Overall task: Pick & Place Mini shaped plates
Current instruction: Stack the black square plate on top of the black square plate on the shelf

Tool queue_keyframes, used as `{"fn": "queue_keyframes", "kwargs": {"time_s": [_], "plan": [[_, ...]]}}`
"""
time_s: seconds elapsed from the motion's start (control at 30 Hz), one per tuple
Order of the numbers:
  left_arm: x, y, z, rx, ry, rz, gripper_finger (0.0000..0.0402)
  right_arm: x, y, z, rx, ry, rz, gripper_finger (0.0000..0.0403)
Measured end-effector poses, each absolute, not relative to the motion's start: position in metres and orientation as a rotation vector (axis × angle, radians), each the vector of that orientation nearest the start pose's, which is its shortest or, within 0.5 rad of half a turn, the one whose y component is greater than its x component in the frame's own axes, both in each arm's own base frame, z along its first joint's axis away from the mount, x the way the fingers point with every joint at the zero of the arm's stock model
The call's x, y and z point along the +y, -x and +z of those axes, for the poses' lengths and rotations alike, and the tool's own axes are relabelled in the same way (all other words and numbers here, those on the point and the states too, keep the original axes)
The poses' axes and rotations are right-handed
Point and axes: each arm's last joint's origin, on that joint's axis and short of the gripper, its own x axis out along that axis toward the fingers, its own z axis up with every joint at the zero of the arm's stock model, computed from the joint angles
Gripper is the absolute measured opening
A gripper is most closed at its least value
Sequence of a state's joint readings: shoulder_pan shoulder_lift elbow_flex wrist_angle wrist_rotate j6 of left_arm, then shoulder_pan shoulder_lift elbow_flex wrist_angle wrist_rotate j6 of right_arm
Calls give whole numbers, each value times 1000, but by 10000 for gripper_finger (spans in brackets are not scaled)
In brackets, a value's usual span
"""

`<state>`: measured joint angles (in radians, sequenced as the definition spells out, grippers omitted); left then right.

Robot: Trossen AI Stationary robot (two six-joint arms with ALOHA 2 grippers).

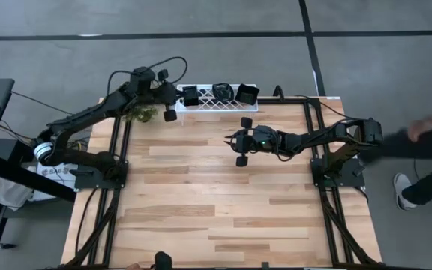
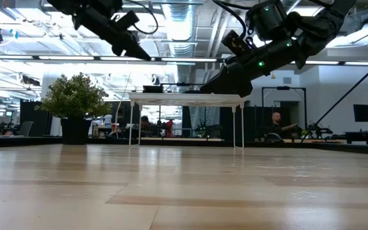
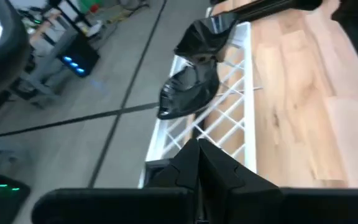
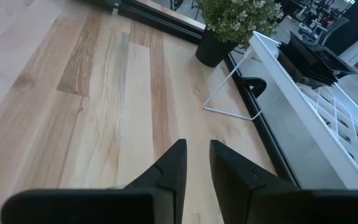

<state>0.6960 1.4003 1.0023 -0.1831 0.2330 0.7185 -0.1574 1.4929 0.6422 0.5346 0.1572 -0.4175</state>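
Note:
Three glossy black mini plates (image 1: 191, 95), (image 1: 222, 91), (image 1: 247, 94) sit on the white lattice rack (image 1: 208, 107) at the table's far edge. Two of the plates (image 3: 190, 92), (image 3: 207, 34) lean on the rack's lattice in the left wrist view. My left gripper (image 3: 197, 163) is shut and hovers over the rack's left end, nothing showing between its tips. A dark shape (image 3: 159, 171) lies beside and under its fingers, mostly hidden. My right gripper (image 4: 196, 149) stands slightly open above the table's middle (image 1: 229, 141), holding nothing.
A small potted plant (image 1: 142, 114) stands at the rack's left end, close under my left arm. A person (image 1: 426, 142) is beyond the table's right edge. Black frame rails (image 1: 118, 150), (image 1: 313, 135) run along both sides. Bare wood (image 1: 201, 195) fills the middle and near half.

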Motion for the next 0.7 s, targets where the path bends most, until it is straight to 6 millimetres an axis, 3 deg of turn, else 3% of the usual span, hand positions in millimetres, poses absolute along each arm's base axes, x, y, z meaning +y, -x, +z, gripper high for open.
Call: {"fn": "queue_keyframes", "kwargs": {"time_s": [0.27, 0.53, 0.7], "plan": [[208, -243, 241, 711, -365, 165, 11, -53, -293, 192, 380, 410, -246, 65], [224, -226, 243, 687, -331, 187, 11, -62, -291, 192, 403, 449, -290, 65], [233, -218, 243, 690, -274, 242, 11, -74, -290, 200, 363, 501, -453, 65]]}}
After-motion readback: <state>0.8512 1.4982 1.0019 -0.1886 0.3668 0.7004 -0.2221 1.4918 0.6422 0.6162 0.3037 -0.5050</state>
